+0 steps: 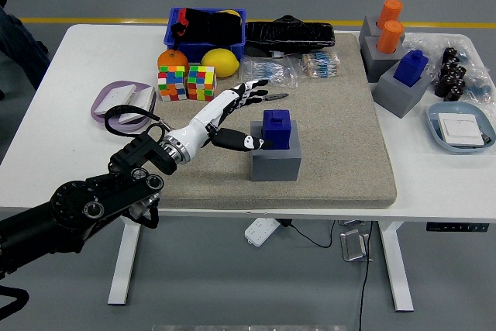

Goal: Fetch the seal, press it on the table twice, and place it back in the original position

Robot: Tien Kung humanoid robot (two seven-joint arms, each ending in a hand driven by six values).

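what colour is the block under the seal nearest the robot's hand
Grey: the square grey base block under the blue seal, clearest in the head view.

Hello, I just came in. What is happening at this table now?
The left robot hand reaches over the grey mat toward the blue seal, which stands on its grey base. The fingers are spread, the thumb close beside the seal, and nothing is grasped yet. The right arm is out of view, so fetching has only begun.
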